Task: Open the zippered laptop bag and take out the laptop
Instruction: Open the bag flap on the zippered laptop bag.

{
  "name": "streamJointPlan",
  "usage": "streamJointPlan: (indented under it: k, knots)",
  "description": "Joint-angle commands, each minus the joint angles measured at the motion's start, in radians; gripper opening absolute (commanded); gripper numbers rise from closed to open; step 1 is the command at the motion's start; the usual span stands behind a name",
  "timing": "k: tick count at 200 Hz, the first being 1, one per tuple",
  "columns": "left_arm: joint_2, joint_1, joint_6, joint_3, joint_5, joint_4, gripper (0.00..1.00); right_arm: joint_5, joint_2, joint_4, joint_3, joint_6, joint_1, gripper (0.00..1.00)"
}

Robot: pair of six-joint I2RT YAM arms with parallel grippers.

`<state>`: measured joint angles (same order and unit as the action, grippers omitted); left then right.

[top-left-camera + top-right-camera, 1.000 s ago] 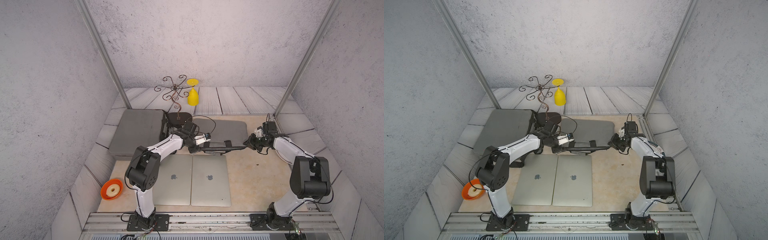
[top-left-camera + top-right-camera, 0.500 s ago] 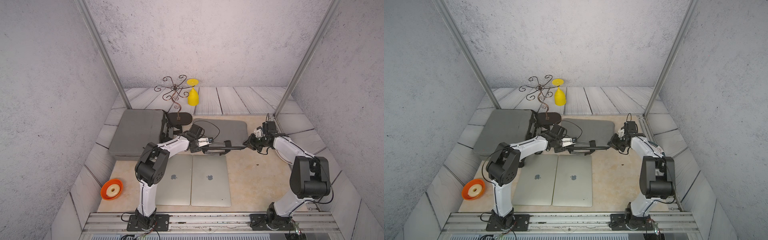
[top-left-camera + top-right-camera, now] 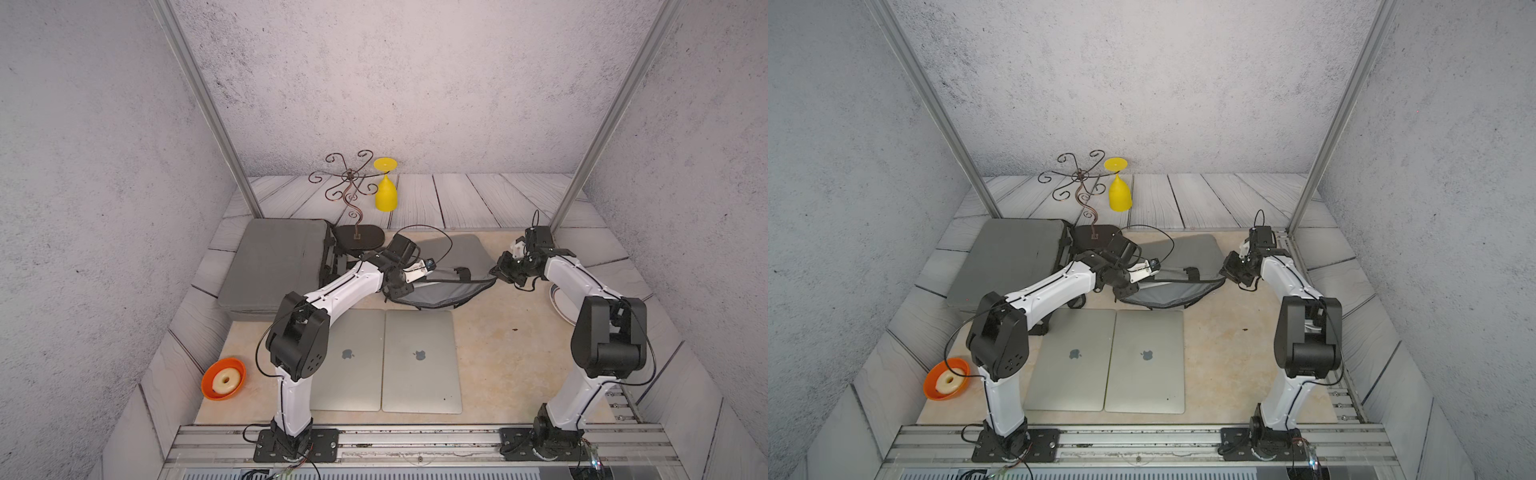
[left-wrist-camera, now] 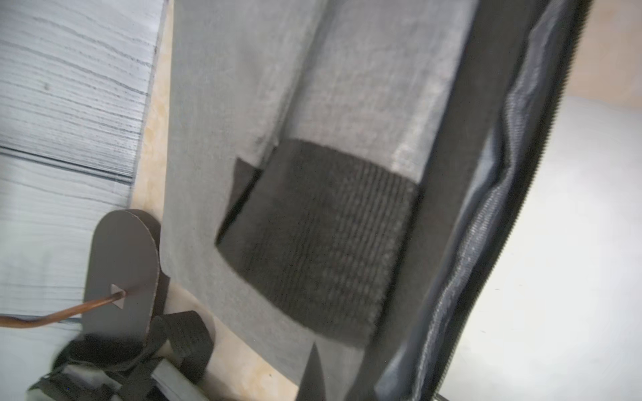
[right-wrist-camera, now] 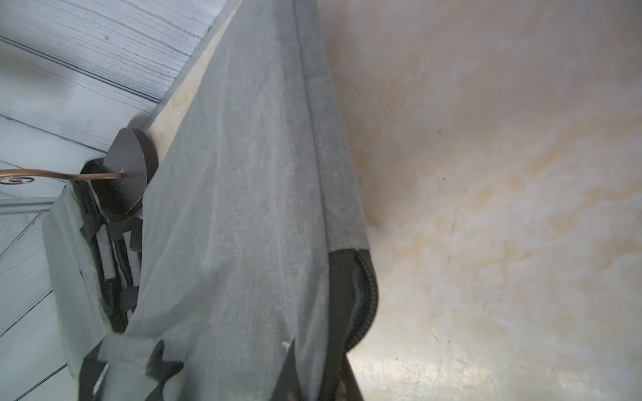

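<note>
Laptop bag [image 3: 440, 293] interior is mostly hidden in both top views, contents cannot be told; the laptop [image 3: 353, 365] nearer the left arm [image 3: 332, 291] is partly covered by that arm; a plate [image 3: 559, 305] is half hidden behind the right arm [image 3: 582, 282]; of the left gripper [image 3: 400, 289] only one dark fingertip [image 4: 311, 376] is shown in its wrist view, cropped by the frame edge; straps [image 4: 118, 361] there are blurred; right gripper [image 3: 500, 272] fingertips [image 5: 290, 376] are likewise cropped.

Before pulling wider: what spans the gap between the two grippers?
Lifted zipper edge of the laptop bag, with black handle strap, stretched from left gripper to right gripper; both top views.
</note>
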<state>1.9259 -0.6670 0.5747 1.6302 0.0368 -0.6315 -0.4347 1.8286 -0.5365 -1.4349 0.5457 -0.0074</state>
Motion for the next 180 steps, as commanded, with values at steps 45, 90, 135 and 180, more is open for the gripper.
streamJointPlan:
  k: [45, 90, 135, 180]
  knots:
    - [-0.004, -0.13, -0.298, 0.17, 0.28, -0.112, 0.0, 0.015, 0.183, 0.073, -0.209, -0.065, 0.011, 0.08]
    - [0.073, -0.147, -0.501, 0.303, 0.398, -0.124, 0.0, -0.003, 0.283, 0.167, -0.296, -0.046, 0.024, 0.1]
    - [0.13, -0.151, -0.639, 0.306, 0.457, -0.071, 0.0, -0.019, 0.363, 0.222, -0.355, -0.044, 0.062, 0.28]
    - [0.188, -0.138, -0.773, 0.318, 0.464, 0.013, 0.0, -0.003, 0.383, 0.187, -0.41, -0.074, 0.067, 0.58]
